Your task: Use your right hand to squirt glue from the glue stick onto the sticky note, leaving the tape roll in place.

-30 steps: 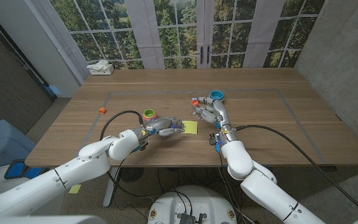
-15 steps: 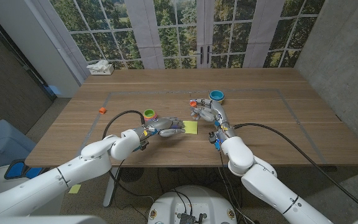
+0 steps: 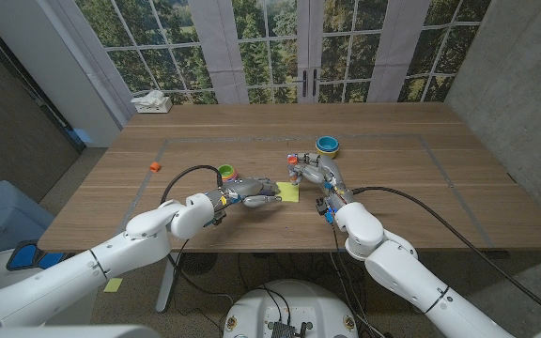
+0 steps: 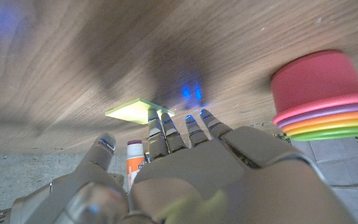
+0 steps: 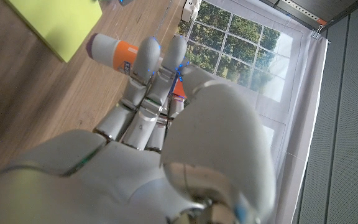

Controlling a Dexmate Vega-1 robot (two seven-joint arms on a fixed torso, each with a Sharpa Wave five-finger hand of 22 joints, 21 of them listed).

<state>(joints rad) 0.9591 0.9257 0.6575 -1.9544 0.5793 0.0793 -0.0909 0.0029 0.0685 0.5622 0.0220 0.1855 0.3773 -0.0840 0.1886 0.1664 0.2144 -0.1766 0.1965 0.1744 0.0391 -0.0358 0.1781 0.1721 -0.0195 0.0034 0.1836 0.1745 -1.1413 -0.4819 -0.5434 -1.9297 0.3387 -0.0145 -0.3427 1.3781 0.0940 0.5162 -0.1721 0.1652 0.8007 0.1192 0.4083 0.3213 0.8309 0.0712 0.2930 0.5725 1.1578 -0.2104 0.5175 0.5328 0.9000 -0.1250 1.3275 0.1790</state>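
Note:
A yellow-green sticky note [image 3: 288,192] [image 4: 135,111] [image 5: 55,18] lies on the wooden table near its middle. My right hand [image 3: 314,173] [image 5: 166,124] grips the orange-and-white glue stick [image 3: 294,161] [image 5: 107,47] [image 4: 134,163] just behind the note's far edge, one end of the stick pointing toward the note. The blue cup [image 3: 327,145] sits on the table beyond the right hand, apart from it. My left hand [image 3: 250,192] [image 4: 216,168] reaches in beside the note with its fingers stretched out, fingertips at the note's edge, holding nothing.
A stack of coloured cups [image 3: 225,172] [image 4: 319,87] stands close behind the left hand. A small orange block [image 3: 155,166] lies farther left. A tissue box [image 3: 151,103] sits at the far left corner. A taped rectangle marks the tabletop.
My right hand has carried the glue stick a little to the left and nearer, closer to the sticky note. The left hand has hardly moved.

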